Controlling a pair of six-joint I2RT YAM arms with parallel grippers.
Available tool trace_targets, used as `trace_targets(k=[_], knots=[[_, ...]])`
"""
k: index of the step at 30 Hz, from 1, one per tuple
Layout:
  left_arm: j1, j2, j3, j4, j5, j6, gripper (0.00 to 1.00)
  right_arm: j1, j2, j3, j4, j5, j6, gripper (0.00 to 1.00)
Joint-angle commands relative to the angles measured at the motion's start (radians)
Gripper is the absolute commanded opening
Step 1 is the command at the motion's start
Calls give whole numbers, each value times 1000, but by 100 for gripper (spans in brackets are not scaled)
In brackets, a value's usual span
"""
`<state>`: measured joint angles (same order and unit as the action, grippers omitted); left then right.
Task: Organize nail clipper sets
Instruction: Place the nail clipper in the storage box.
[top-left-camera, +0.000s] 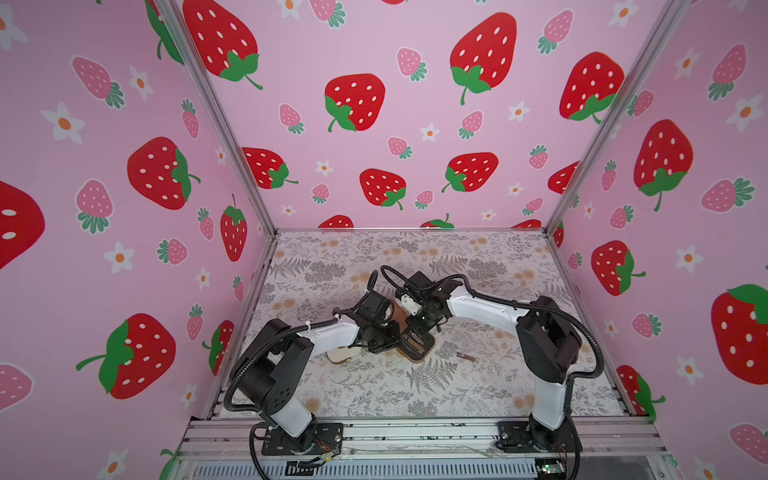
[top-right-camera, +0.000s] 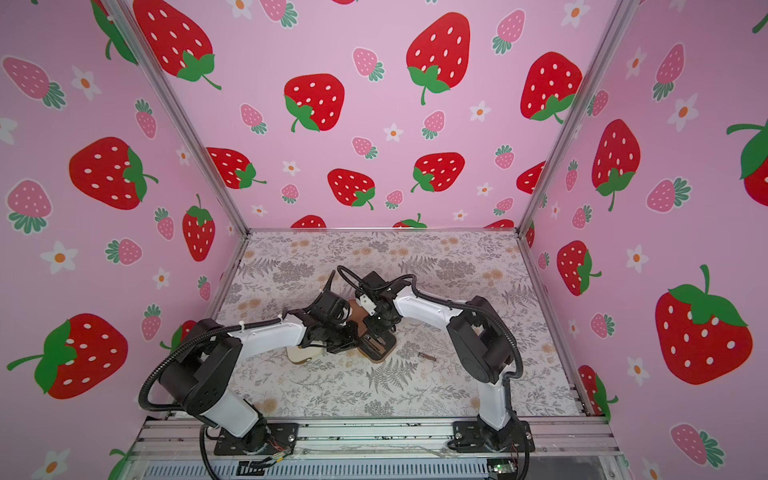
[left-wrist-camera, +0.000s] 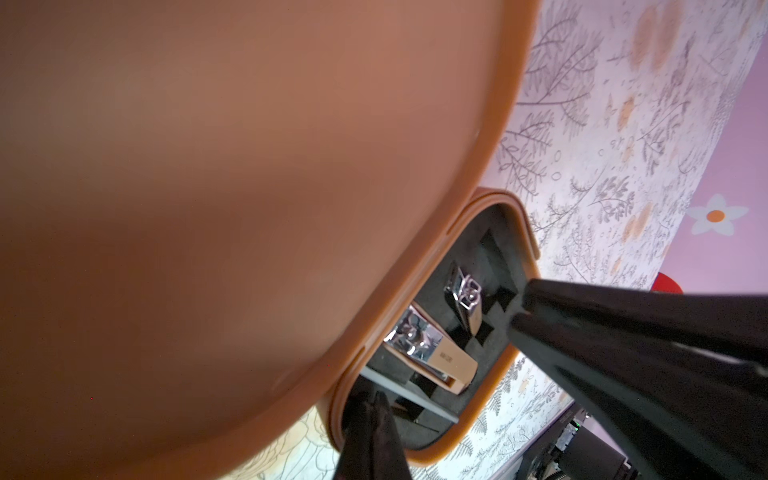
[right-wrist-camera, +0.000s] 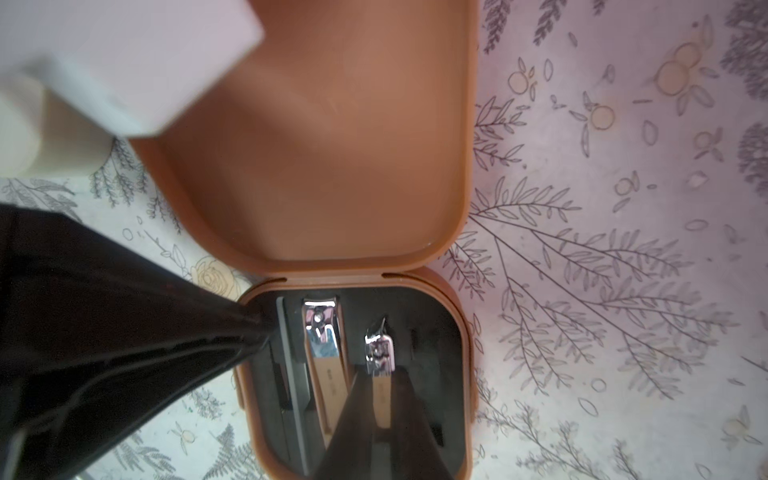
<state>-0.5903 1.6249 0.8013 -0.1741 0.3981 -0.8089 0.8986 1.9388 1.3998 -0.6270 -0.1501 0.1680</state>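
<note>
As far as I see, brown case lies open, nail file and large clipper seated | right gripper closing above small clipper in its slot | left gripper fully closed, tip beside nail file | remaining: loose slim tool near case, lid, cream case.

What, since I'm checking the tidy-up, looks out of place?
One slim metal tool lies loose on the table, apart from the open brown case, whose black insert shows empty slots. The right gripper is closing above a small clipper there.
</note>
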Motion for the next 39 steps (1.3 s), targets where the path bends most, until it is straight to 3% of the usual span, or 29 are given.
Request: trace_targets(k=[1,20,39], knots=[[-5,27,-2,-62,-13,4,0,-4,21,30,21,-45,8,12],[-5,46,1,-54,-2,7,0,-8,75,-1,40,-26,14,8],[-5,46,-2,-53,-4,3,0,-18,48,-312,241,-52,145,7]])
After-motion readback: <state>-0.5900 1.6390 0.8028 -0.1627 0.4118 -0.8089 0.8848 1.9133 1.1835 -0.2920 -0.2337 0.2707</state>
